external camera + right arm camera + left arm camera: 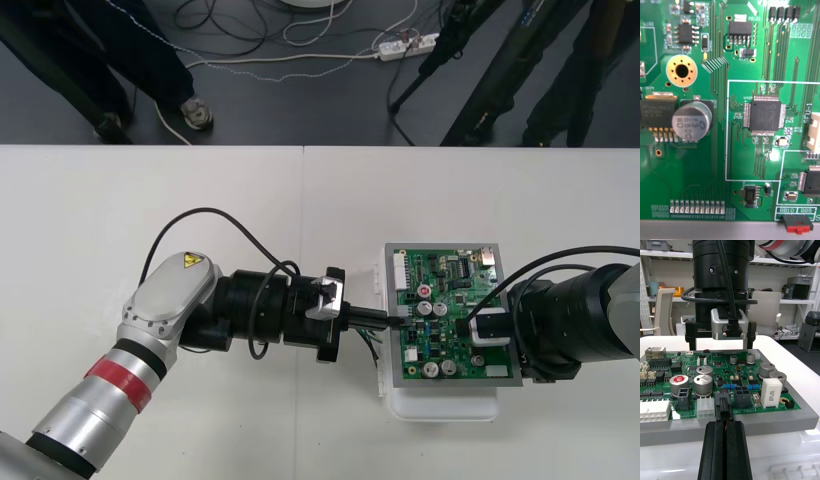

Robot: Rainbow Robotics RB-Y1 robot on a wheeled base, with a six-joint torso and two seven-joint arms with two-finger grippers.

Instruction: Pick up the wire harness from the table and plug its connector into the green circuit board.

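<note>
At the edge of the green circuit board [450, 320], the left claw [724, 425] pinches the plug [723, 405]; its seating is unclear. The right claw [488, 330] overhead is open.

Harness [371, 346] in left jaws at board [445, 300]
</note>
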